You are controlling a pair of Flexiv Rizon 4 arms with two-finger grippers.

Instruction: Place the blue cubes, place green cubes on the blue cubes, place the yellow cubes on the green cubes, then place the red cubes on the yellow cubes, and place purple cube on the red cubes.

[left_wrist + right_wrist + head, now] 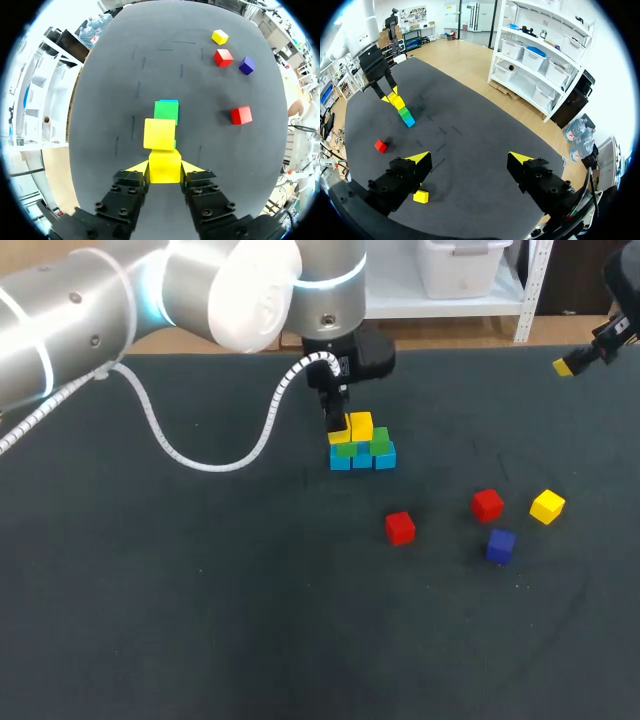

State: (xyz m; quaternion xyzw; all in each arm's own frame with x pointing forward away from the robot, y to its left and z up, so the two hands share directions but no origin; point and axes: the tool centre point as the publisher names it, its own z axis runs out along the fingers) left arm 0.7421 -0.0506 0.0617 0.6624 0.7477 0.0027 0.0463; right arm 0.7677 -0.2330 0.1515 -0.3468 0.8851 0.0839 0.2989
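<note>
Yellow cube (164, 165), pinched by its flat sides between the left gripper (165, 168) jaws, seems light, rigid, slip-prone; right gripper (470, 158) jaws gape empty.

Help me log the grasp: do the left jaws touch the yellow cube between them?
Touching. The left wrist view shows the left jaws pressed against opposite sides of the yellow cube, no gap either side.

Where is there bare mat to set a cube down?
Free: the dark mat left of the blue-green-yellow cube stack, and its whole near strip. Crowded: right of the lone red cube, where another red cube, a yellow cube and a purple cube cluster.
</note>
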